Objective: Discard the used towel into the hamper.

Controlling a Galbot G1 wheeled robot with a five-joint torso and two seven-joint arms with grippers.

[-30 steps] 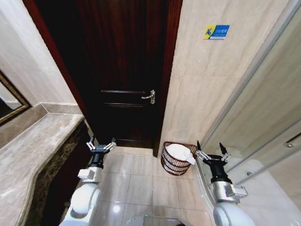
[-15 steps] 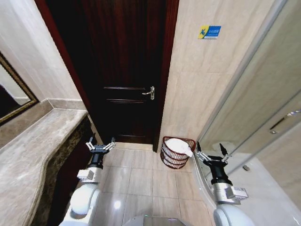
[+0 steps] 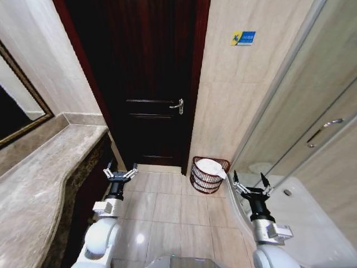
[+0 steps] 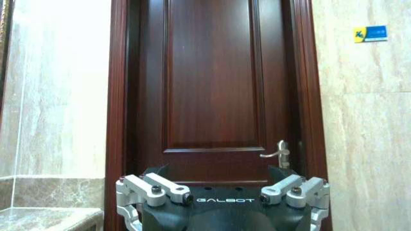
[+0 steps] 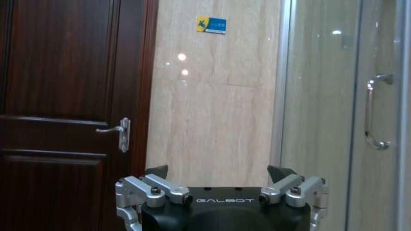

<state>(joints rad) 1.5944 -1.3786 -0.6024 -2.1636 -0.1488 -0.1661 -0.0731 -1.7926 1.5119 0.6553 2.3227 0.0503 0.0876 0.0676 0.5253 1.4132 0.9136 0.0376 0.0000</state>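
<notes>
In the head view the left gripper [image 3: 119, 173] is held low in front of the robot, its fingers spread wide and holding nothing, with the marble counter [image 3: 39, 178] just to its left and the dark wooden door [image 3: 146, 84] ahead of it. The right gripper [image 3: 250, 186] sits at much the same height on the other side, fingers likewise splayed and empty, right against the glass shower enclosure [image 3: 312, 145] on its right. The hamper [image 3: 207, 175] stands on the tiled floor [image 3: 167, 206] between the two grippers, nearer the right one and a little ahead of it, at the foot of the beige tiled wall [image 3: 234, 100] beside the door frame; a white towel [image 3: 212, 167] lies inside it, with one corner draped over the rim on the right gripper's side. In the left wrist view the left gripper [image 4: 224, 185] points straight at the door, jaws wide apart with nothing between them, and the door handle [image 4: 278, 150] sits ahead, above its right finger. In the right wrist view the right gripper [image 5: 222, 184] faces the beige wall, jaws wide and empty, with a blue and yellow sticker [image 5: 211, 25] high above it, the door to one side and the shower door handle [image 5: 375, 111] to the other
</notes>
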